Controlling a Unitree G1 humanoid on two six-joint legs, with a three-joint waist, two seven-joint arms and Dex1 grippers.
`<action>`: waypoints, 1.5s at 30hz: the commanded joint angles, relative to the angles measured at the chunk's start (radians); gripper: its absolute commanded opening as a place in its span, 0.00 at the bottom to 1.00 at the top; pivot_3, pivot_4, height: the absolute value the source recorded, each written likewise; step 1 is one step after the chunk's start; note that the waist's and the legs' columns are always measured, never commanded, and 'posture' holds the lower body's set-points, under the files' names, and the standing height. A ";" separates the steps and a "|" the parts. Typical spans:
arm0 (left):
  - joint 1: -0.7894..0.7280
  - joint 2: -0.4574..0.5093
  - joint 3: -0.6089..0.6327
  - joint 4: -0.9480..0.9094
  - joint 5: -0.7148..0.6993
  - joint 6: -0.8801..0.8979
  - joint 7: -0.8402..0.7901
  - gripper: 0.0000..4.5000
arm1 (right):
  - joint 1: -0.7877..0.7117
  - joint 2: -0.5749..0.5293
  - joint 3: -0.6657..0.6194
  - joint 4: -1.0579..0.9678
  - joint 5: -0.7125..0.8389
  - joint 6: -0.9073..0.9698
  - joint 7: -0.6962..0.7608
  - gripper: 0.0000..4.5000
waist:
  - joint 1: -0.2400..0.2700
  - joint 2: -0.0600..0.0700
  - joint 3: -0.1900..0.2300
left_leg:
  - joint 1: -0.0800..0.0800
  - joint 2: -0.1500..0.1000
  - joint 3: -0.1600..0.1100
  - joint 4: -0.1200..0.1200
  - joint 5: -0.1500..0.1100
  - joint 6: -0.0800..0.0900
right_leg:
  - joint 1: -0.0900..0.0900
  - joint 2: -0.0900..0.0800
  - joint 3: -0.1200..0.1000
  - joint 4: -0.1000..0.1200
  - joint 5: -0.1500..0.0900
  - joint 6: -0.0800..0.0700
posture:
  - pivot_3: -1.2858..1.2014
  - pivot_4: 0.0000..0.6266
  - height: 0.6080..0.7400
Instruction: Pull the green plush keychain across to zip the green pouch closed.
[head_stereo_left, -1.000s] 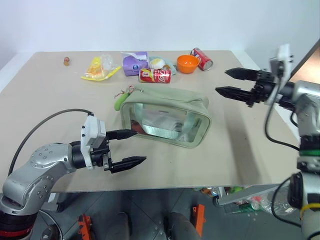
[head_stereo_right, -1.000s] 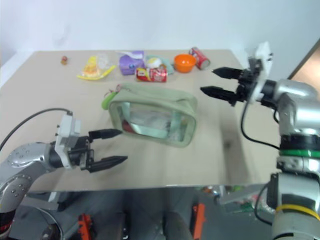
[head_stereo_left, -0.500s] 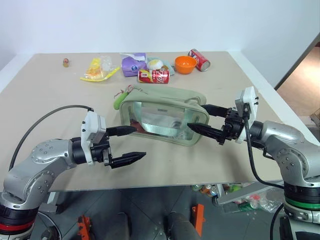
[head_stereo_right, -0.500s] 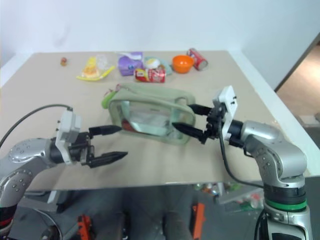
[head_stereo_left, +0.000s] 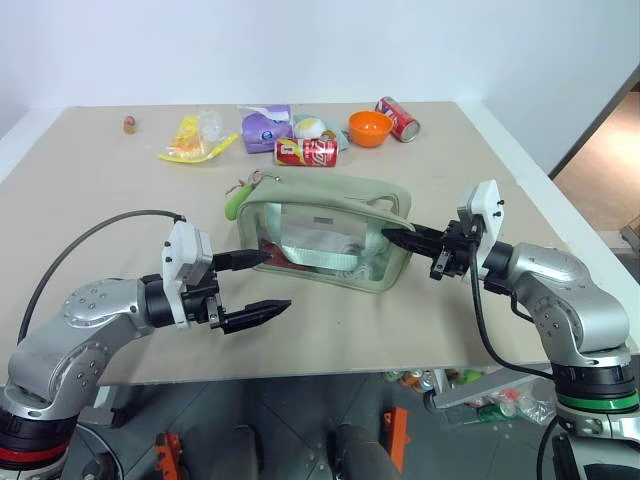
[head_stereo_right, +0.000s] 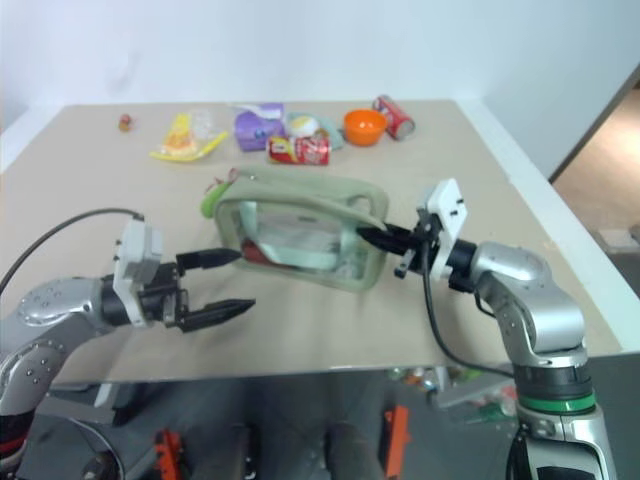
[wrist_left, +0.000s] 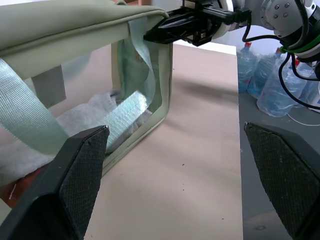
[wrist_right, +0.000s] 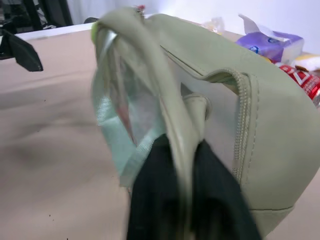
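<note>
Green pouch (head_stereo_left: 325, 232) sits in the middle of the counter (head_stereo_left: 100, 210), its clear window facing the near edge, with the green plush keychain (head_stereo_left: 236, 201) hanging at its far-left corner. At the pouch's right end the right tool (head_stereo_left: 405, 238) is clamped tight on the fabric edge, its two black fingers pinching the rim. Just near-left of the pouch, the left tool (head_stereo_left: 258, 286) hovers with its fingers spread wide and nothing between them, one fingertip close to the pouch's left end. Along the far edge lie a yellow wrapper (head_stereo_left: 194, 140), a purple packet (head_stereo_left: 265, 127), two red cans (head_stereo_left: 308, 151) and an orange bowl (head_stereo_left: 370, 128).
</note>
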 joint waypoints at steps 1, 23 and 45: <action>0.003 0.001 0.031 0.006 0.012 -0.022 0.003 1.00 | -0.052 -0.012 0.002 0.004 0.006 -0.100 0.084 0.01 | 0.000 0.000 0.000 | 0.000 0.000 0.000 0.000 0.000 0.000 | 0.000 0.000 0.000 0.000 0.000 0.000 | 0.52 0.24 1.00; 0.014 0.011 0.055 -0.012 0.030 -0.014 -0.005 1.00 | -0.152 -0.063 0.036 0.271 -0.084 -0.332 0.326 0.01 | 0.002 0.000 0.000 | 0.000 0.000 0.000 0.000 0.000 0.000 | 0.000 0.000 0.000 0.000 0.000 0.000 | 0.52 0.24 1.00; 0.101 0.074 0.384 -0.053 -0.389 0.181 0.266 1.00 | 0.036 -0.070 0.027 0.025 -0.019 -0.204 0.214 0.01 | -0.001 0.000 0.000 | 0.002 0.001 0.000 0.000 0.000 0.000 | 0.001 0.001 0.000 0.001 0.000 -0.001 | 0.52 0.24 1.00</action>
